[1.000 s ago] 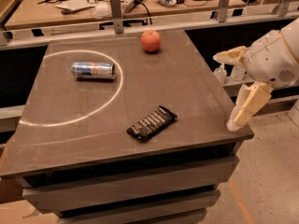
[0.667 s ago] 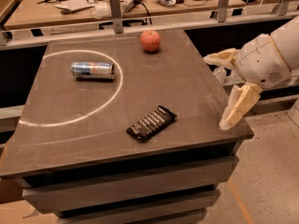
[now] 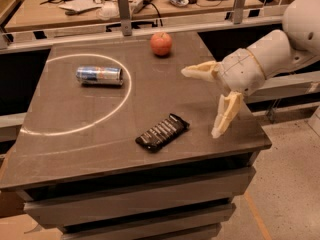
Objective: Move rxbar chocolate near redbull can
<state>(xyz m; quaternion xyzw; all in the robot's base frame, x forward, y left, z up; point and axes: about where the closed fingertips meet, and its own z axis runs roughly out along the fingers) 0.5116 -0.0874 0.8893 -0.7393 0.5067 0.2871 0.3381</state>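
Observation:
The rxbar chocolate [image 3: 162,132], a flat black bar with pale lettering, lies at an angle near the table's front middle. The redbull can [image 3: 99,75], silver and blue, lies on its side at the table's back left, inside a pale ring of light. My gripper [image 3: 202,100] hangs above the table's right side, to the right of the bar and apart from it. It is open and empty, with one pale finger [image 3: 200,71] pointing left and the other [image 3: 226,115] pointing down.
A red apple [image 3: 161,44] sits at the table's back edge. The dark table [image 3: 70,154] stands on stacked drawers. Behind it a metal rail [image 3: 125,25] fronts a cluttered workbench. Bare floor lies to the right.
My arm has moved left, from beyond the table's right edge to above its right side. The bar, can and apple have not moved.

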